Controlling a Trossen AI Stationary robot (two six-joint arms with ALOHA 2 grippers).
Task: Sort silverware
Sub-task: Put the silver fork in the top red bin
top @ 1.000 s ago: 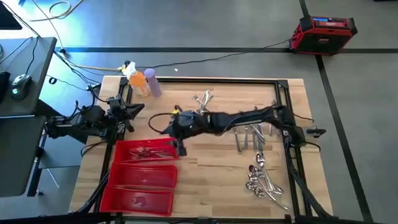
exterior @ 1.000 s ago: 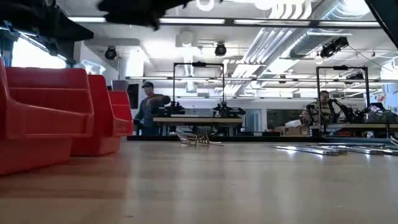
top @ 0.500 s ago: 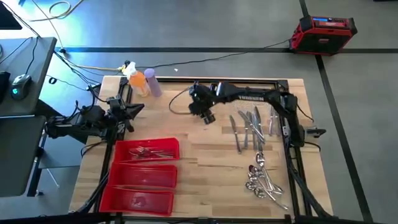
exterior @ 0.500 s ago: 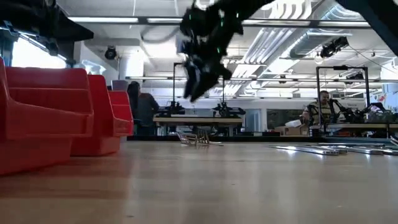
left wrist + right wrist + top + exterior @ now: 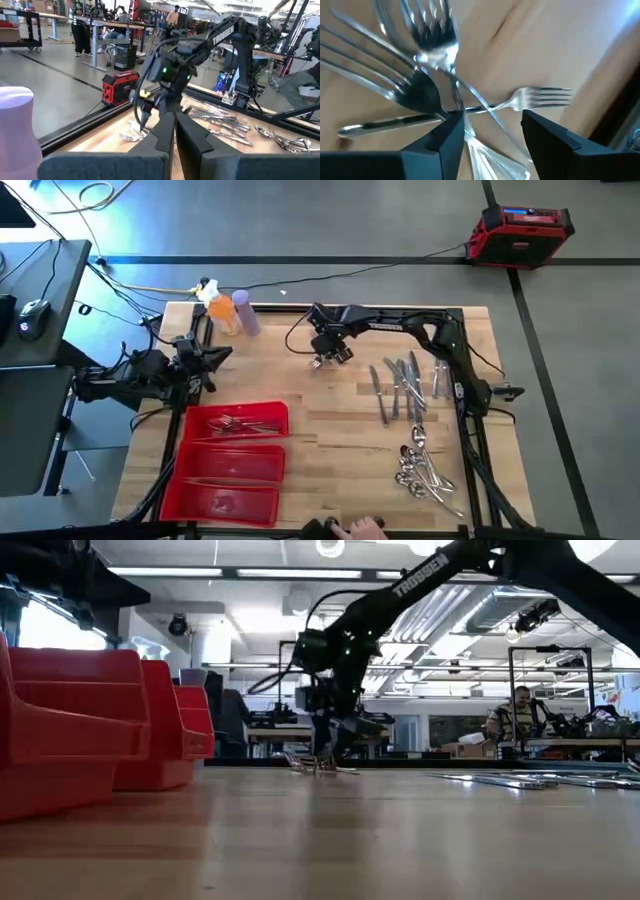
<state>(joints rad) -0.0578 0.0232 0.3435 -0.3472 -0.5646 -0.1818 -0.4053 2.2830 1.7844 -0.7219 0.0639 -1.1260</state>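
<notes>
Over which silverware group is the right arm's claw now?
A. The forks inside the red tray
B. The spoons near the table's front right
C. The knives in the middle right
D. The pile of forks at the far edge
D: the right claw is open directly over the pile of shiny metal forks on the wooden table's far side.

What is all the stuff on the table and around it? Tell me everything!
forks: several, silver, table's far middle, under the right tool
knives: several, silver, right side
spoons: several, silver, near right
red tray: one, three bins, near left; far bin holds silverware
bottles: two, orange and purple, far left corner
red case: one, floor beyond table
right tool: open, down over the forks
left tool: shut, waiting at table's left edge
</notes>
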